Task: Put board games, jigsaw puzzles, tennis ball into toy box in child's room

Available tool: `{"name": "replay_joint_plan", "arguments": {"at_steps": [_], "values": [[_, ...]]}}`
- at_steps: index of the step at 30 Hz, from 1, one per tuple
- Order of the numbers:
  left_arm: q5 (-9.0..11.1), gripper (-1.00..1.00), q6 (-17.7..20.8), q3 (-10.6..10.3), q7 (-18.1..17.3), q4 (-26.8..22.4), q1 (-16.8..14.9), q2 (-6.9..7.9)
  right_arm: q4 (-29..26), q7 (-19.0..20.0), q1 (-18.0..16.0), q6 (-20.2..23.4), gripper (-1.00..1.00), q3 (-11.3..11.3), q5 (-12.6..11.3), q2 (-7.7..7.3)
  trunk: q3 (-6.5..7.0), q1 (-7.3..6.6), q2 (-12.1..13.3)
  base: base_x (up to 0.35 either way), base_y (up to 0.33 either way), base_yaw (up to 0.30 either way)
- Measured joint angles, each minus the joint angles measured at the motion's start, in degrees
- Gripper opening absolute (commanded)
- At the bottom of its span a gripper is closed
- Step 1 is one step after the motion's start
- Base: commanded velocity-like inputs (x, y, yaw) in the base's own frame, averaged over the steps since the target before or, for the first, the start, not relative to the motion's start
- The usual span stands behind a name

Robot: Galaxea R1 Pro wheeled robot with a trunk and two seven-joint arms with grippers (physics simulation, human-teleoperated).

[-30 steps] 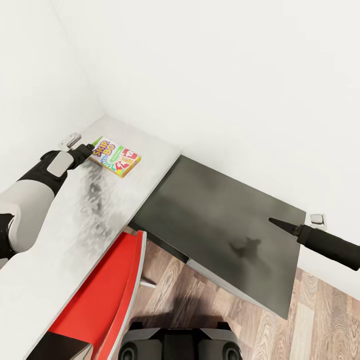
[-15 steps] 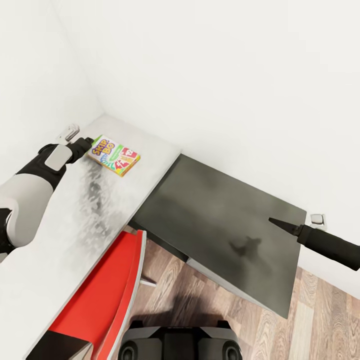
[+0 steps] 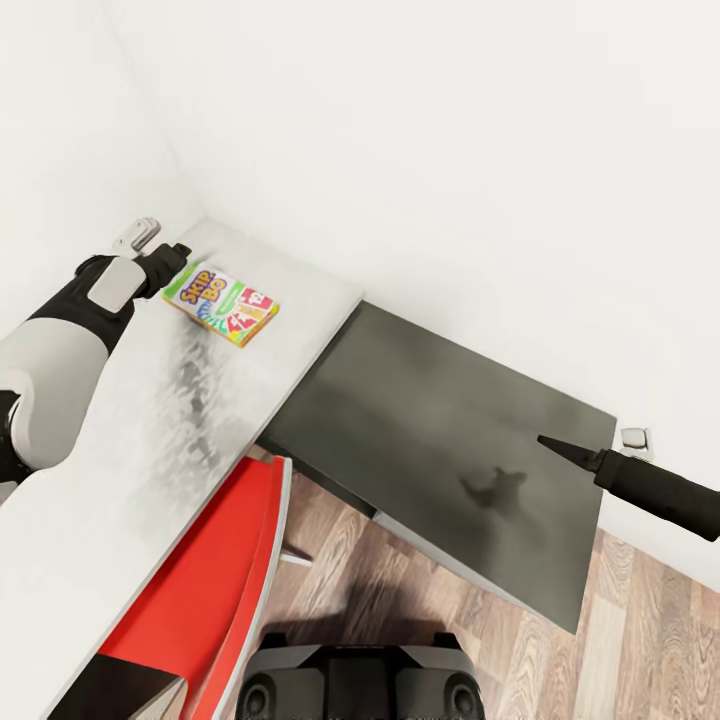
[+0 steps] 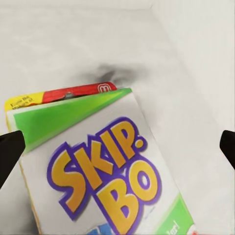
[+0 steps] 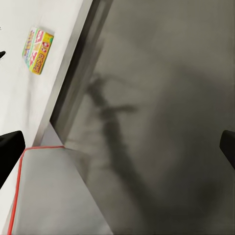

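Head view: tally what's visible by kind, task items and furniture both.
Board games: 1, the Skip-Bo box
Tables: 1, light grey table
Red chairs: 1
Grippers: 2, left gripper, right gripper
Total: 5

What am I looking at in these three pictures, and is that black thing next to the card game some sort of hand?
It is a simulated two-armed robot. The big picture looks down from a camera on its head; the other two come from cameras near each gripper, its two-fingered hands. The left gripper is at the edge of a Skip-Bo game box, which lies flat on the light grey table. In the left wrist view the box sits between the dark fingertips, which stand wide apart, so nothing is held. The right gripper hovers over a dark grey desk panel, holding nothing; its fingertips are spread too. A red chair stands below the table.
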Motion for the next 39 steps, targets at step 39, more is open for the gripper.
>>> {"name": "replay_joint_plan", "arguments": {"at_steps": [39], "values": [[-2.8,1.00,0.4,0.0,0.6,0.0,-4.4,-0.77,0.0,0.0,0.0,0.0,1.00,0.0,0.0,0.00,-3.63,0.00,0.0,0.000,0.000,0.000]]}}
